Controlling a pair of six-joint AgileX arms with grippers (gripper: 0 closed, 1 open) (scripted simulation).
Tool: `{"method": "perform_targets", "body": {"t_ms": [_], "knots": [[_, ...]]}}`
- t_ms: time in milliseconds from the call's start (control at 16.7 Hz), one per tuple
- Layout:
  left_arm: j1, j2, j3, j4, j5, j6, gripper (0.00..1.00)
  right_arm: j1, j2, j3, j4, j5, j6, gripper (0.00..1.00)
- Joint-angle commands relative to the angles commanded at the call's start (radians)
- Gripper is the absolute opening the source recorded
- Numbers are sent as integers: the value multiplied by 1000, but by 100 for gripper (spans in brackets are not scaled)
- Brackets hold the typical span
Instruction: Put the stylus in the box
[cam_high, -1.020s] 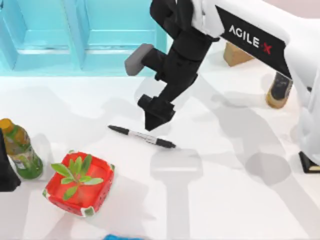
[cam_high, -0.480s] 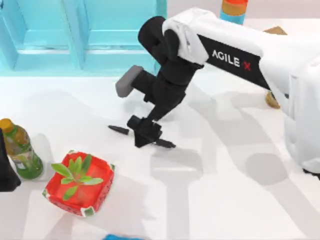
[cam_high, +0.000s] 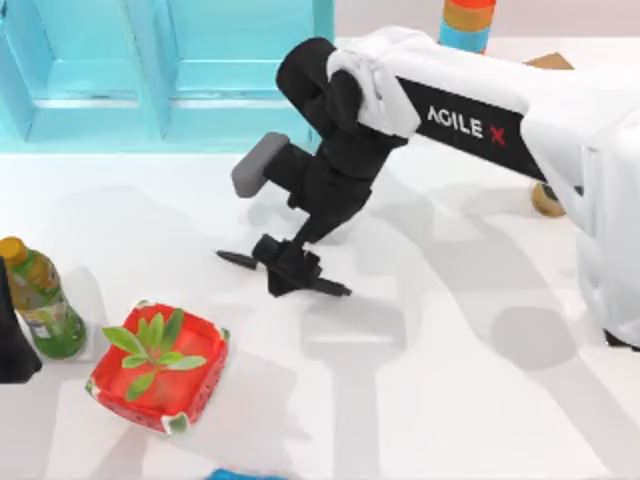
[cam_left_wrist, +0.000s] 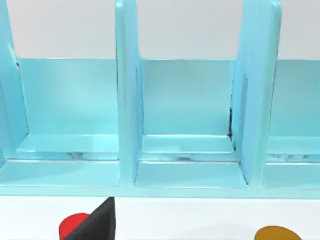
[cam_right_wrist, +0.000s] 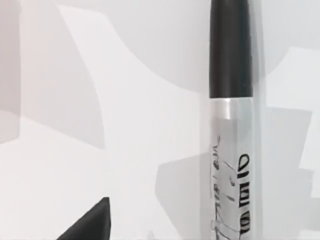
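The right gripper (cam_high: 284, 268) sat low over the middle of the stylus (cam_high: 237, 259), which lay flat on the white table (cam_high: 450, 400) well apart from the light-cyan box (cam_high: 240, 120) at the far left. Whether its fingers had clamped the pen could not be told. The right wrist view showed the stylus (cam_right_wrist: 229, 125) lying on the tabletop. The left arm (cam_high: 12, 340) stood parked at the table's left edge, facing the box (cam_left_wrist: 127, 125).

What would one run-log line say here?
right gripper: down over black-ended white stylus | stylus: flat on table | light-cyan divided box: waiting
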Motion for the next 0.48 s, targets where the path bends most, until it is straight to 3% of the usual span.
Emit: {"method": "perform_targets", "body": {"t_ms": [480], "knots": [[0, 0, 0, 0, 0, 0, 100, 0, 0, 0, 0, 0, 0, 40]]}}
